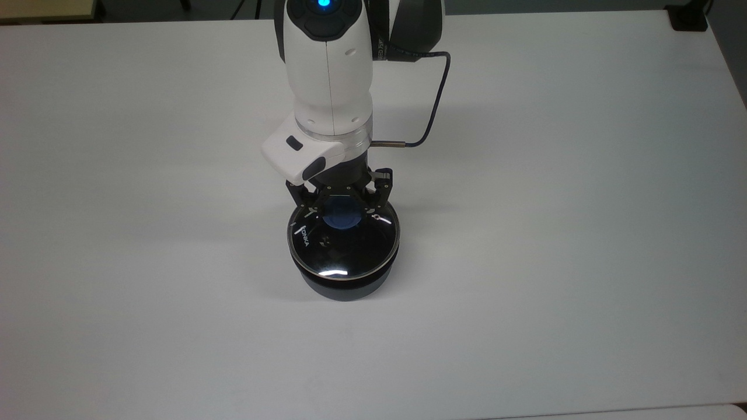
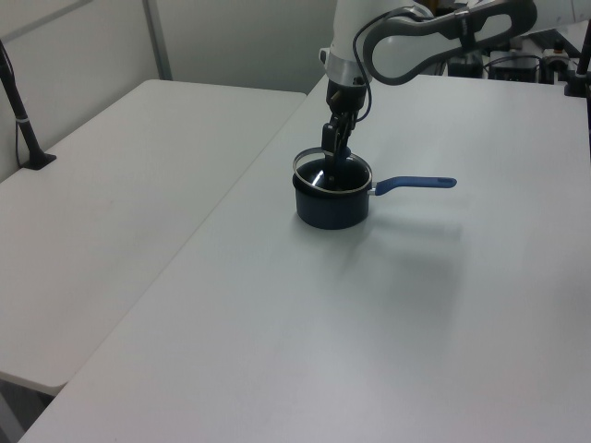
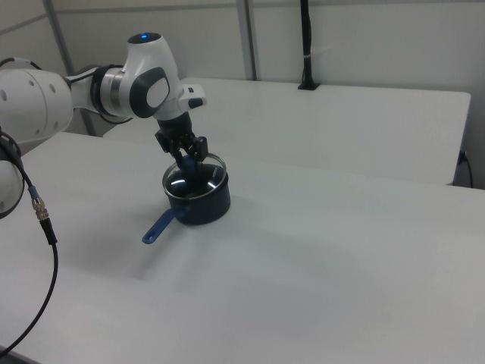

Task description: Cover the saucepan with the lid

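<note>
Lid sits on the saucepan; the gripper pinches its blue knob at 12 o'clock.

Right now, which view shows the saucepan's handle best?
The left view: the saucepan's long blue handle runs unobstructed toward the left view's right. The right view shows it shorter, angled toward the camera. In the top view the arm stands over where it would lie.
</note>
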Controlling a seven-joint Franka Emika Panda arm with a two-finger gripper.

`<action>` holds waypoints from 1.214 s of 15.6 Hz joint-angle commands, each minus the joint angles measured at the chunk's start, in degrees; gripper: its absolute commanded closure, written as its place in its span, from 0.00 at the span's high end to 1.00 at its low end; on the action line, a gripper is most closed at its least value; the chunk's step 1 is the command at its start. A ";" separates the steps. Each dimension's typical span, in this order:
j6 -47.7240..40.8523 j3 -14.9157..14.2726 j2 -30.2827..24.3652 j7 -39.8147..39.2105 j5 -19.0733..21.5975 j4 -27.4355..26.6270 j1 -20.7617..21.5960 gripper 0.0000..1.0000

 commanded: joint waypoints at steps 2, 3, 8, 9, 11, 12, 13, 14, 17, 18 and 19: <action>-0.13 -0.39 0.01 0.28 0.06 0.95 -0.05 1.00; -0.13 -0.48 -0.17 0.28 0.06 0.95 -0.14 1.00; -7.30 -0.66 -7.09 0.19 -2.48 -1.42 -1.89 1.00; -10.47 -0.66 -8.68 0.10 -2.92 -2.29 -2.24 1.00; -15.14 -0.66 -12.45 0.10 -5.11 -4.58 -2.51 1.00; -16.90 -0.66 -14.47 0.10 -6.52 -6.42 -2.60 1.00; -17.88 -0.66 -16.49 0.02 -7.49 -8.17 -2.68 1.00; -18.50 -0.66 -18.52 -0.33 -7.67 -10.02 -3.12 1.00; -18.68 -0.66 -23.80 -3.58 -7.68 -15.21 -3.65 1.00; -19.46 -0.66 -24.51 -3.94 -7.68 -15.40 -4.09 1.00; -20.25 -0.66 -24.69 -3.94 -7.68 -15.23 -4.53 1.00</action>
